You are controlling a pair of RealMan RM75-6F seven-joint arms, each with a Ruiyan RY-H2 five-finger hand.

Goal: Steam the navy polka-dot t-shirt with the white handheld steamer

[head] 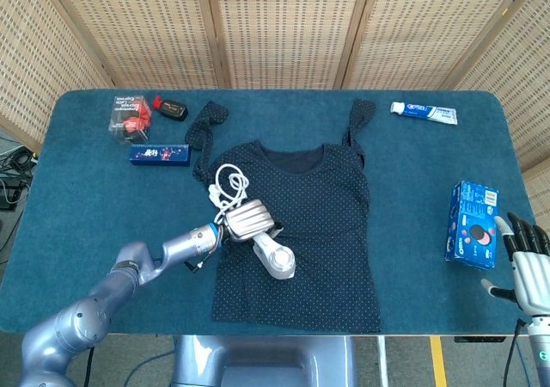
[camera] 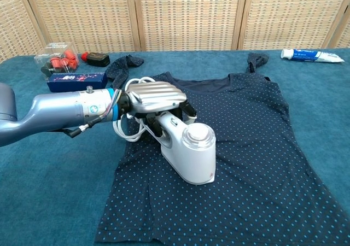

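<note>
The navy polka-dot t-shirt [head: 322, 219] [camera: 257, 147] lies flat on the blue table, neck toward the far side. My left hand [head: 244, 218] [camera: 155, 97] grips the handle of the white handheld steamer [head: 275, 258] [camera: 191, 150], whose head rests on the shirt's left lower part. The steamer's white cord [head: 225, 183] [camera: 131, 131] coils behind the hand by the shirt's sleeve. My right hand [head: 526, 267] hovers at the table's front right edge, fingers spread and holding nothing; the chest view does not show it.
A blue biscuit box [head: 472, 224] lies beside my right hand. A toothpaste tube [head: 424, 112] [camera: 311, 55] sits at the far right. At the far left are a clear box of red items [head: 129, 115] [camera: 54, 60], a black bottle with a red cap [head: 170, 107] and a slim blue box [head: 159, 153] [camera: 76, 81].
</note>
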